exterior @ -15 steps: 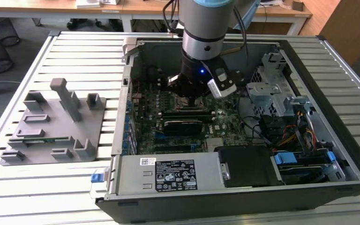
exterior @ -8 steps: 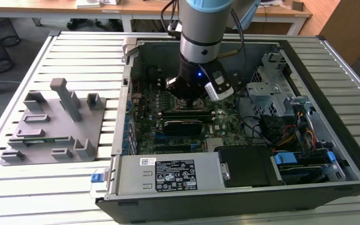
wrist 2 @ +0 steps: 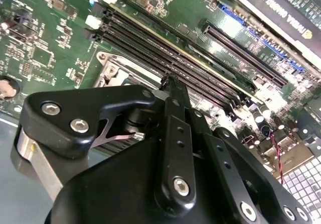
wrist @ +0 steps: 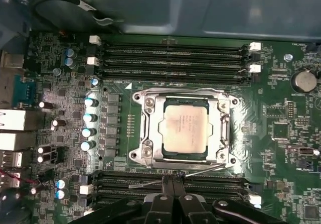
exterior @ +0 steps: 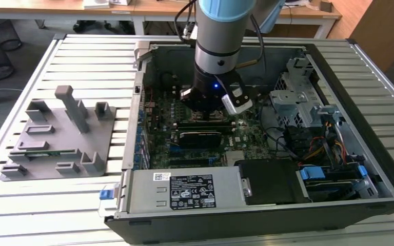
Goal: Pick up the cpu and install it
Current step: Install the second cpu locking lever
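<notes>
Pincer tips masked by its own black linkage; socket mostly hidden behind it.

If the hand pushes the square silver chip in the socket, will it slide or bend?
The chip looks like a stiff, flat metal-topped square, so bending seems unlikely. It lies inside the metal frame of the socket, which probably stops sliding. Its smooth top may be slippery to hold.

Exterior view: even, bright ambient light; slatted desk pale and slightly washed out, computer case interior noticeably darker. Blue indicator glow on the arm. First wrist view: sharp, soft glare on the cpu lid and surrounding socket frame. Second wrist view: gripper linkage near the lens, soft; highlights on its screws.
</notes>
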`<state>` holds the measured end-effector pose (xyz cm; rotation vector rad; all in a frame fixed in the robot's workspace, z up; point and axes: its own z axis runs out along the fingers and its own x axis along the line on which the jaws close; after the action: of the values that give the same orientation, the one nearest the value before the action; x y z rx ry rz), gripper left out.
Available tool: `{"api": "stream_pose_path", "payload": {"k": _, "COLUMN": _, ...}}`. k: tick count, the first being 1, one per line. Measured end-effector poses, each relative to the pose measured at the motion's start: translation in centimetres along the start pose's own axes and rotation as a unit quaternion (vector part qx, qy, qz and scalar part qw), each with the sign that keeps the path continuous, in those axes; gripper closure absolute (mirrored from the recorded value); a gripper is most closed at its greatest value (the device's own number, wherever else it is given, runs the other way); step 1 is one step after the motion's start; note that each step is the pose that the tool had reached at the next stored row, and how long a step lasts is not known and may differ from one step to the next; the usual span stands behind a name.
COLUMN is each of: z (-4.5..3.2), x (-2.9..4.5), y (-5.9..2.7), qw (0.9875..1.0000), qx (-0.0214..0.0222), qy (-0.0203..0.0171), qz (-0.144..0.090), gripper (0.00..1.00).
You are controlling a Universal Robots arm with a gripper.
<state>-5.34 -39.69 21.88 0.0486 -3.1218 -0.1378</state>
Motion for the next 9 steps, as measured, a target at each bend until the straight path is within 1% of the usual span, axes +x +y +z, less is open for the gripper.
{"api": "stream_pose_path", "payload": {"k": 5, "z": 0.43, "x": 0.71, "y": -0.14, "qw": 1.0, "qx": -0.0077, "qy": -0.0002, "qz": 0.0, "gripper": 0.89}}
{"api": "stream_pose_path", "payload": {"k": 9, "z": 0.68, "x": 0.97, "y": -0.49, "qw": 0.9999, "qx": -0.0158, "qy": -0.0005, "qz": 0.0, "gripper": 0.89}}
